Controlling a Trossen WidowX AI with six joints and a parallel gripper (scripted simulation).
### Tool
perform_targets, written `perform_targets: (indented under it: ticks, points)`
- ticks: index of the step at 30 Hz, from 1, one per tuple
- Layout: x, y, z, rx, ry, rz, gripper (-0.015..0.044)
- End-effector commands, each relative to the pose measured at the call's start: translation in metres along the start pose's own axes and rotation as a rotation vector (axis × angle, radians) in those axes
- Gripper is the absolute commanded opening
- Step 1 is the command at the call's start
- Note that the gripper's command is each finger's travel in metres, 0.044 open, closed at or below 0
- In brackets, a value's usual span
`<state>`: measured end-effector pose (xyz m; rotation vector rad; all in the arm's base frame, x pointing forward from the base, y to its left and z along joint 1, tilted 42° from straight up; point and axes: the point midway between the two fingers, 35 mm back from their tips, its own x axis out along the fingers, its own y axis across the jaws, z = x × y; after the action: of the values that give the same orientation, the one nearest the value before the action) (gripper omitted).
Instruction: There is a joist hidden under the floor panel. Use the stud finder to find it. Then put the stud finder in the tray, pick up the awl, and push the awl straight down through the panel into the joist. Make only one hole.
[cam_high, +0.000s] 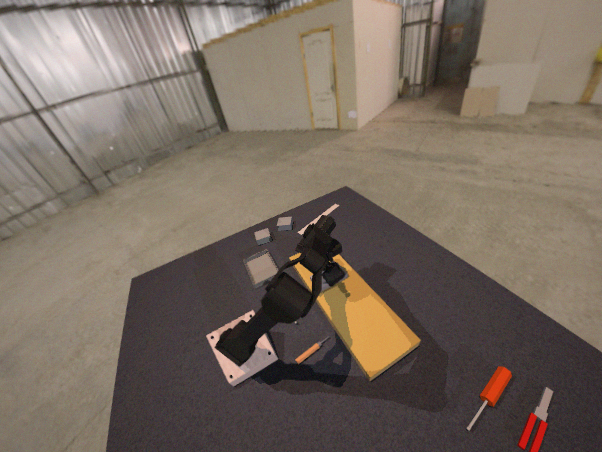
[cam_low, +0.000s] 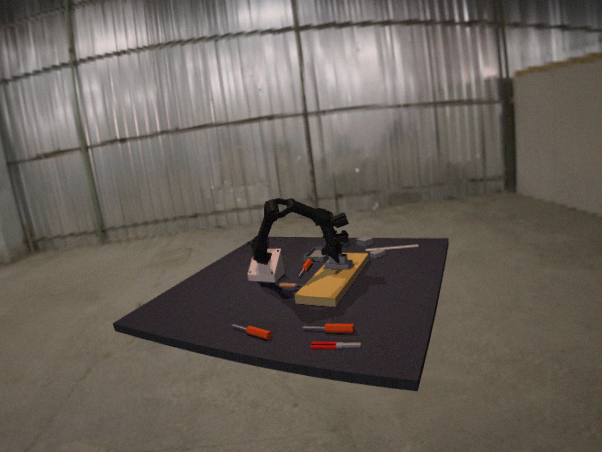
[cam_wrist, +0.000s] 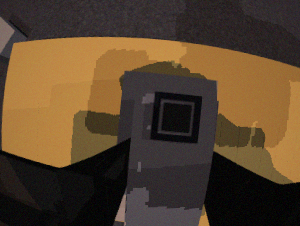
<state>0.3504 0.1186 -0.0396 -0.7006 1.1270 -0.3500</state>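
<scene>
From the top, see the arm (cam_high: 287, 300) (cam_low: 292, 205) stretched from its pale base (cam_high: 260, 357) (cam_low: 257, 275) across the worktop (cam_high: 175, 300) (cam_low: 200, 310) (cam_wrist: 100, 20), with the claw (cam_high: 334, 274) (cam_low: 334, 256) (cam_wrist: 165, 146) over the far part of the yellow panel (cam_high: 375, 320) (cam_low: 327, 289) (cam_wrist: 45, 100). Note the tray (cam_high: 261, 268) (cam_low: 315, 255) beside the panel, two grey blocks beyond it, and the awl (cam_high: 308, 353) (cam_low: 288, 285) lying between base and panel. Find an orange screwdriver (cam_high: 496, 386) (cam_low: 339, 328) and red pliers (cam_high: 532, 423) (cam_low: 330, 345) well apart from these.

From the exterior, find the grey finder (cam_low: 340, 264) (cam_wrist: 170, 167) under the claw, on or just above the panel, outside the tray. See another screwdriver (cam_low: 258, 332) near the pliers, and one more (cam_low: 306, 266) between base and panel, near the tray.

From the wrist, see the claw closed on the finder, with dark fingers at both sides of the grey body. Note the square window (cam_wrist: 176, 117), dark, in its black frame, and yellow panel to left and right.
</scene>
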Motion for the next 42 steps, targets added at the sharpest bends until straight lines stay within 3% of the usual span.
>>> perform_targets:
  ticks: [1, 42]
  points:
    - [0.000, 0.009, 0.000, 0.000, 0.001, 0.008, 0.0000]
    - [-0.002, 0.070, 0.000, 0.002, 0.001, 0.011, 0.0000]
